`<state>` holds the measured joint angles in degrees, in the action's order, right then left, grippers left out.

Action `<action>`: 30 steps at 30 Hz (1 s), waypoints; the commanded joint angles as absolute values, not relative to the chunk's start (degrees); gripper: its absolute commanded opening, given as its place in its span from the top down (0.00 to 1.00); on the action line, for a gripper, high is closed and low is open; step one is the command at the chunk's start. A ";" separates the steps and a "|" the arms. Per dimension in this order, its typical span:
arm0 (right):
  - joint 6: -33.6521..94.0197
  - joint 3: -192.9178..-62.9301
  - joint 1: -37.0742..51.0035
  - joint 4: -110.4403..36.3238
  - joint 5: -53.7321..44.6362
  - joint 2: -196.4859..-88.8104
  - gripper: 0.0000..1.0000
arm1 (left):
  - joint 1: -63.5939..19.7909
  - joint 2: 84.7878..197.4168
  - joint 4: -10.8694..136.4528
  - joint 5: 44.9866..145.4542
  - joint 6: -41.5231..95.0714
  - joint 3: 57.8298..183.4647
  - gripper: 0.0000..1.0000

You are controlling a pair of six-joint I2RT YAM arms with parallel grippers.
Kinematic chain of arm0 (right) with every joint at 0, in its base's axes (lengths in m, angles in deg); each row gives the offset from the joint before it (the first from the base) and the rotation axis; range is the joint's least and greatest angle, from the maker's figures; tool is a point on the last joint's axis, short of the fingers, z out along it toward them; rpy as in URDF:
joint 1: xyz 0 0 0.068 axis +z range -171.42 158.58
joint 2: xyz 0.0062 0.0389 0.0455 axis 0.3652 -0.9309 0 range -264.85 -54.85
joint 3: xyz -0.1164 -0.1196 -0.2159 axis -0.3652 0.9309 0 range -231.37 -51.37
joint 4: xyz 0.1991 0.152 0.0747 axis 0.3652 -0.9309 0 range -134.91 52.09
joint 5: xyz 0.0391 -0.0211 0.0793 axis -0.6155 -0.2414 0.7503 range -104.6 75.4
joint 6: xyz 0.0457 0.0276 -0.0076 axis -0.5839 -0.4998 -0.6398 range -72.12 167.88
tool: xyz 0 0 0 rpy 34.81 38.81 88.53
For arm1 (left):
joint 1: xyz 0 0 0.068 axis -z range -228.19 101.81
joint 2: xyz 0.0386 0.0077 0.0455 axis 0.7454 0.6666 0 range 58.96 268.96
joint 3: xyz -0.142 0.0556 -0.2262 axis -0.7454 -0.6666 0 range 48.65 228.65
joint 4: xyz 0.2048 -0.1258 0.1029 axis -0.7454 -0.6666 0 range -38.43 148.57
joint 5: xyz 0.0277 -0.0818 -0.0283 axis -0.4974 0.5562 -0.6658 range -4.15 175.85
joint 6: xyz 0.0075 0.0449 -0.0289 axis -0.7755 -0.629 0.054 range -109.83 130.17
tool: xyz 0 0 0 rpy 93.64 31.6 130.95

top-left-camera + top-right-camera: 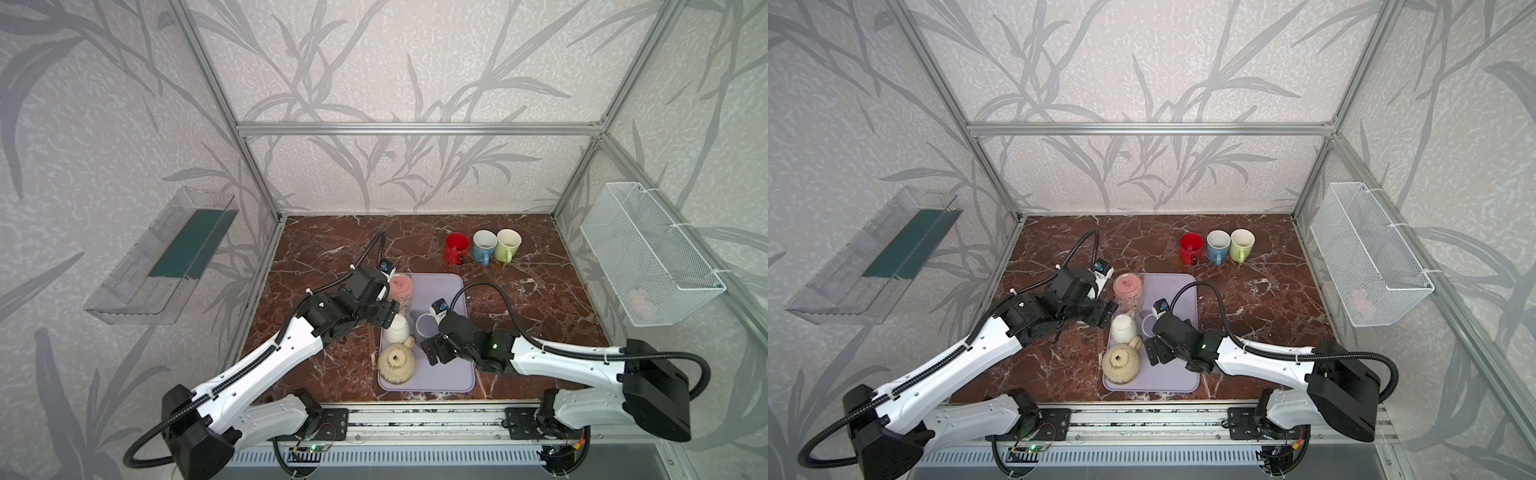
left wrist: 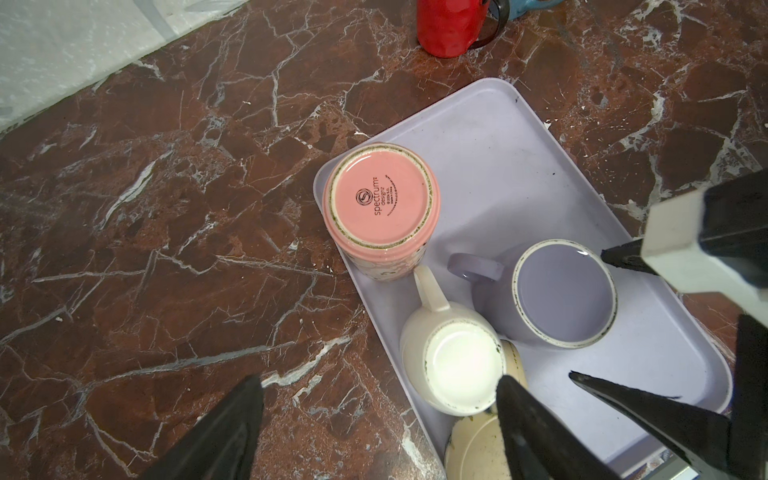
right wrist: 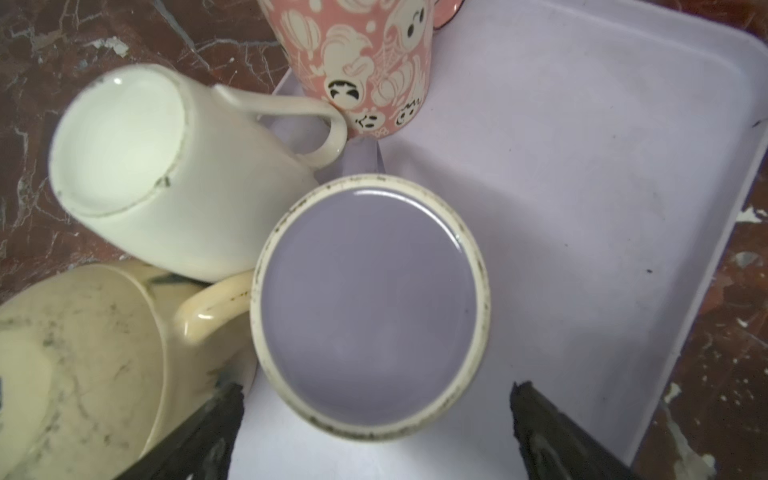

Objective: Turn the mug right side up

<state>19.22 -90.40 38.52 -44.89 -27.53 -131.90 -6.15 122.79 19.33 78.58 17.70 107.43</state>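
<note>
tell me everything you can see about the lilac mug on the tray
The lilac mug stands upside down on the lilac tray, base up. It looks like glazed ceramic; its base is lilac inside an off-white foot ring with dark scuffs. Its loop handle points toward the pink mug. The beige mug's handle seems to meet its side. The right gripper hangs open over it, fingers to either side, not gripping.

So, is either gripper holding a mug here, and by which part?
Nothing is held. The right gripper hangs open over the upturned lavender mug; the left gripper is open too.
</note>
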 commanded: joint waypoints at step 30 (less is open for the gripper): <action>23.52 -83.80 16.28 -47.08 -17.68 -121.15 0.01 | -4.69 127.41 15.33 78.70 17.23 114.45 0.22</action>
<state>23.00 -84.91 18.20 -44.28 -19.64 -122.88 -5.01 126.46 17.69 78.12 17.63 110.95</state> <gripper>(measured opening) 0.992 0.791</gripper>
